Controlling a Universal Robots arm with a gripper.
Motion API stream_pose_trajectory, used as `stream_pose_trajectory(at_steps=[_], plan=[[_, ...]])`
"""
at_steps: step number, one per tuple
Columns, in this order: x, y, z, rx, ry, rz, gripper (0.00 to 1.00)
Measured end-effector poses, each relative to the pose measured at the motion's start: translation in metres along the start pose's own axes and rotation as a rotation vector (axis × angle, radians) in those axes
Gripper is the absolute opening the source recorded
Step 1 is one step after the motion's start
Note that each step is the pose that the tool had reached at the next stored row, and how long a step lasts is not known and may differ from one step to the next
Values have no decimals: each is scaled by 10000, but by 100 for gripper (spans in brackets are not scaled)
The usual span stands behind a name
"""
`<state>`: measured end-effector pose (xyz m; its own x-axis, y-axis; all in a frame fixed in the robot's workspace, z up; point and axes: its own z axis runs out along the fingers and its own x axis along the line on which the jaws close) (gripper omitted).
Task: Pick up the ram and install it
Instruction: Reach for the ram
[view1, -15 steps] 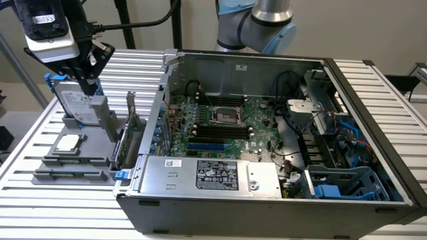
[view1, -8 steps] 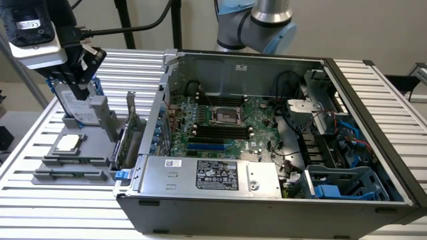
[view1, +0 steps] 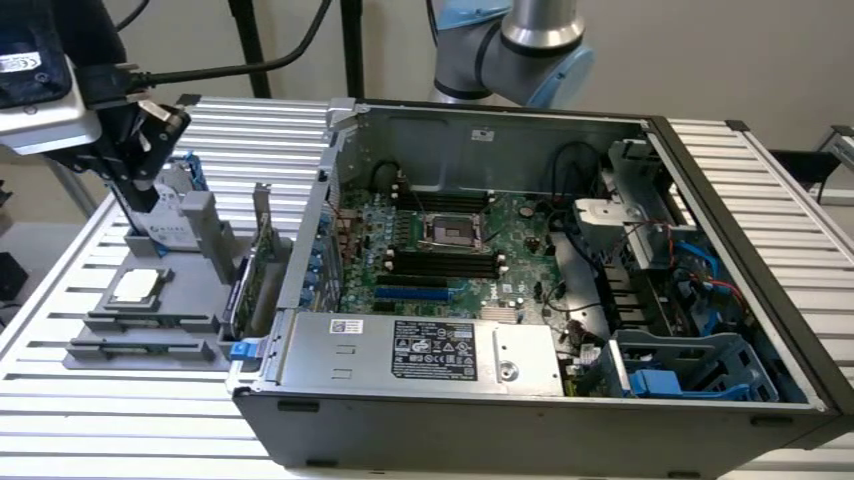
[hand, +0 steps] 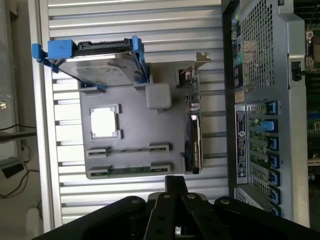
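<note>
On the white slatted table (view1: 80, 420): a flat grey plastic parts tray (hand: 135, 120) lies just beside an open dark metal computer case (view1: 534, 440).
The ram (hand: 131, 171): a long, thin green circuit-board stick, lying flat in the outermost long cradle of the tray, at the edge farthest from the hard drive.
The gripper (hand: 175, 180): black, hanging above the tray and touching nothing on it.
The fingers (hand: 171, 184): pressed together, with nothing between them.
Other parts on the tray: a silver hard drive in a blue plastic caddy (hand: 100, 62) at one end; a small square silver processor chip (hand: 105, 122) near the middle; a green expansion card (hand: 193, 125) standing on edge along the side nearest the case.
Inside the case: a green motherboard (view1: 521, 235) with black slots, well apart from the tray.
</note>
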<state>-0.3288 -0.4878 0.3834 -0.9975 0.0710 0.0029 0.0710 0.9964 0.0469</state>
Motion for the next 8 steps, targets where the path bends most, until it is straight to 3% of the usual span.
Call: stream_pose_trajectory(at_steps=[8], plan=[[126,-132,40,4,56,3,11]])
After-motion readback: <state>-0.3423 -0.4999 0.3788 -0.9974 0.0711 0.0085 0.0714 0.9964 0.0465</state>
